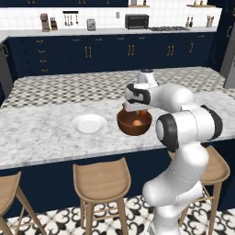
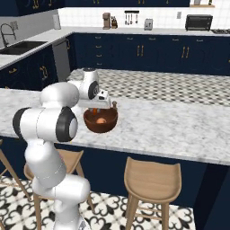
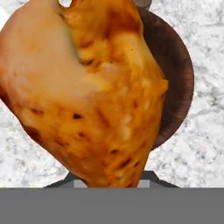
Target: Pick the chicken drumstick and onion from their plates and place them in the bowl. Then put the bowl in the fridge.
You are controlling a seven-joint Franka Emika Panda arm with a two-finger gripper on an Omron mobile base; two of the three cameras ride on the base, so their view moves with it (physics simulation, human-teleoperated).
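Note:
My gripper [image 1: 141,112] hangs just over the reddish-brown bowl [image 1: 134,124] on the marble island, shut on the chicken drumstick [image 3: 87,92]. The orange-brown meat takes up most of the hand view and hides the fingertips, with the bowl [image 3: 175,83] directly behind it. From the base views a small orange part of the drumstick [image 2: 94,111] shows under the hand, above the bowl [image 2: 100,121]. The round tan-orange onion [image 1: 137,122] lies inside the bowl. One white plate [image 1: 88,123] sits bare to the bowl's left. The fridge is partly in view.
Wooden stools [image 1: 102,180] stand along the island's near edge. A small dark shaker [image 2: 114,104] stands just behind the bowl. Navy cabinets with a toaster oven [image 1: 137,21] line the back wall, and a sink [image 2: 20,46] is at the far left.

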